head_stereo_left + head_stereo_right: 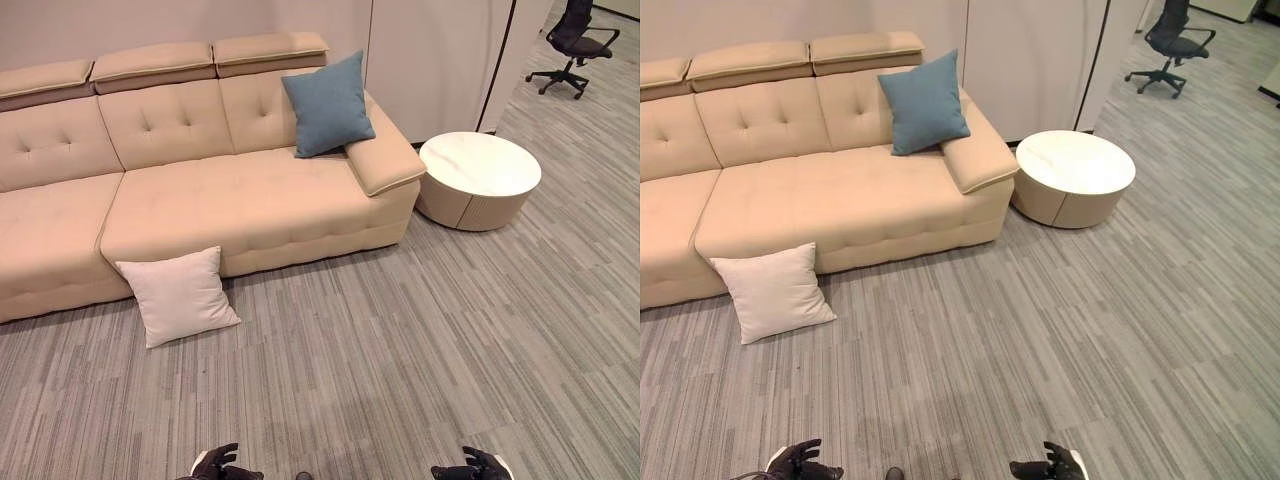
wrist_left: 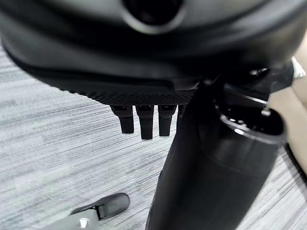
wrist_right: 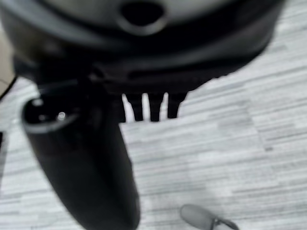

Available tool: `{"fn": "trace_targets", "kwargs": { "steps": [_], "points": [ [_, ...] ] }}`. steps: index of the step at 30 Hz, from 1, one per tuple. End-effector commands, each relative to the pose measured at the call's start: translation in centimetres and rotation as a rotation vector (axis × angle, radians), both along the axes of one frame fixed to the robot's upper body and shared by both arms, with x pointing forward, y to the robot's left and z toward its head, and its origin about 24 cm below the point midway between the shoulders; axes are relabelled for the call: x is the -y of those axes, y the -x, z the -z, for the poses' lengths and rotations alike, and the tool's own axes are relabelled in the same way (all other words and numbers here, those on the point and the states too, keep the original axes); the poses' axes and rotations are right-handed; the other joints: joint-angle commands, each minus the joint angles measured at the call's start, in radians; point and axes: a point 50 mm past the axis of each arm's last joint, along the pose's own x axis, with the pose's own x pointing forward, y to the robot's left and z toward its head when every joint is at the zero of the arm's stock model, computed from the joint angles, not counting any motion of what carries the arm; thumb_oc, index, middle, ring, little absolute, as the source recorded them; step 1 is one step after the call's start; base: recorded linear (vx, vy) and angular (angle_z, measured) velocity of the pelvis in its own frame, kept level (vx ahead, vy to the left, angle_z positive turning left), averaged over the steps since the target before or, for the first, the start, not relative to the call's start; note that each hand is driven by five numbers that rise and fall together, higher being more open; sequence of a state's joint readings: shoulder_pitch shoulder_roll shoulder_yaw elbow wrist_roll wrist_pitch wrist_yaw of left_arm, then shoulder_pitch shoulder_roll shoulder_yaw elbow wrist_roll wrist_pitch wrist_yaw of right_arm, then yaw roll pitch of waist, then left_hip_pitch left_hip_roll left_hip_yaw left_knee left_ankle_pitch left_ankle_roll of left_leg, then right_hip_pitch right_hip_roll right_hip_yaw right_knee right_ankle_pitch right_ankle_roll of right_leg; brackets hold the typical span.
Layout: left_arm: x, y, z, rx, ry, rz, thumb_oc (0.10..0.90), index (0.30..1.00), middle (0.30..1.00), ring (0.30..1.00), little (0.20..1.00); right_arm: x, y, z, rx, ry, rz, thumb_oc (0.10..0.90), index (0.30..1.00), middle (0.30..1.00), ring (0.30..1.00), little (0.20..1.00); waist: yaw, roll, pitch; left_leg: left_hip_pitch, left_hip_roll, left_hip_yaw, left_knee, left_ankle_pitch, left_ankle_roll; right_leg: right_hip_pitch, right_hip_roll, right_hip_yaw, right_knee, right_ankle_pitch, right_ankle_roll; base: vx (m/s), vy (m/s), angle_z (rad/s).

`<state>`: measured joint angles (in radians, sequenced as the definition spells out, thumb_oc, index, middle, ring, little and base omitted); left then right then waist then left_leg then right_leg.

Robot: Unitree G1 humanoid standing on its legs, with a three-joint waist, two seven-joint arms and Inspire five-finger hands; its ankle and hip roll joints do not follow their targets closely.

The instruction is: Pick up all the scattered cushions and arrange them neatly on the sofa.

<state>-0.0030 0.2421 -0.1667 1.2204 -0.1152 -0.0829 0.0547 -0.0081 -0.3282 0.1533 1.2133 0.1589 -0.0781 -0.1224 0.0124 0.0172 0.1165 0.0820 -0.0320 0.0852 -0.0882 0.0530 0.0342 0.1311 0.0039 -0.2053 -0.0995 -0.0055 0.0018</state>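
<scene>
The right hand [image 3: 144, 52] appears as a dark bulk with its fingers [image 3: 154, 108] extended straight in a row, spread slightly apart and holding nothing. The thumb [image 3: 81, 167] stands out beside the fingers as a thick dark cylinder, clear of them. Beyond the fingertips lies grey striped carpet [image 3: 230, 153]. No part of the hand touches the carpet or any object.

A round white side table [image 1: 479, 178] stands on the grey striped carpet [image 1: 420, 340] ahead and to the right. Well beyond it, at one o'clock, a black office chair [image 1: 573, 45] waits near a pale wall panel [image 1: 440, 60].
</scene>
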Motion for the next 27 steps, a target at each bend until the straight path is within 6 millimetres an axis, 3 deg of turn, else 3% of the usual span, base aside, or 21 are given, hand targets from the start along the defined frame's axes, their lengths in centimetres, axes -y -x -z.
{"fn": "trace_targets", "kwargs": {
  "steps": [1,19,24,25,26,27],
  "points": [
    [0.0,-1.6,-0.3,0.02,-0.038,0.036,0.8,0.9,0.9,0.9,0.9,0.6,-1.2,-0.5,0.014,0.052,-0.053,0.8,0.9,0.9,0.9,0.9,0.014,-0.016,-0.023,0.019,0.027,-0.064,0.001,-0.083,-0.061,-0.012,-0.045,-0.009,0.012,-0.035,0.106,0.0,-0.01,0.06],
    [0.1,-1.3,-0.1,-0.01,-0.045,0.061,0.8,0.9,0.9,0.9,0.9,0.3,-0.7,-0.2,-0.011,0.037,-0.041,0.8,0.9,0.9,0.9,0.9,0.005,-0.013,-0.012,0.028,0.038,-0.081,0.01,-0.089,-0.06,-0.007,-0.026,0.006,0.018,-0.056,0.081,0.02,-0.038,0.01],
    [0.4,-2.5,-0.4,0.028,-0.051,0.079,0.8,0.9,0.9,0.9,0.9,0.3,-1.4,-0.4,0.017,0.041,-0.043,0.8,0.9,0.9,0.9,0.9,-0.001,-0.024,0.011,-0.03,0.045,-0.082,0.104,-0.108,-0.073,-0.024,-0.026,0.007,0.029,-0.062,0.067,-0.02,-0.063,0.09],
    [0.6,-3.2,-0.6,0.055,-0.046,0.079,0.8,0.9,0.9,0.9,0.9,0.3,-1.6,-0.5,0.033,0.04,-0.028,0.8,0.9,0.9,0.9,0.9,0.001,-0.037,0.037,-0.083,0.044,-0.066,0.208,-0.113,-0.09,-0.023,-0.028,0.008,0.027,-0.064,0.055,-0.02,-0.075,0.1],
    [0.6,-3.2,-0.7,0.056,-0.046,0.079,0.8,0.9,0.9,0.9,0.9,0.3,-1.6,-0.5,0.033,0.04,-0.028,0.8,0.9,0.9,0.9,0.9,-0.001,-0.036,0.036,-0.09,0.045,-0.068,0.219,-0.119,-0.09,-0.025,-0.027,0.007,0.027,-0.064,0.055,-0.02,-0.137,0.19],
    [0.7,-3.8,-0.8,0.075,-0.048,0.076,0.8,0.9,0.9,0.9,0.9,0.4,-1.8,-0.6,0.044,0.041,-0.015,0.8,0.9,0.9,0.9,0.9,0.0,-0.045,0.056,-0.166,0.05,-0.069,0.335,-0.087,-0.106,-0.02,-0.028,0.006,0.02,-0.061,0.044,0.0,-0.062,0.17]
  ]
}}
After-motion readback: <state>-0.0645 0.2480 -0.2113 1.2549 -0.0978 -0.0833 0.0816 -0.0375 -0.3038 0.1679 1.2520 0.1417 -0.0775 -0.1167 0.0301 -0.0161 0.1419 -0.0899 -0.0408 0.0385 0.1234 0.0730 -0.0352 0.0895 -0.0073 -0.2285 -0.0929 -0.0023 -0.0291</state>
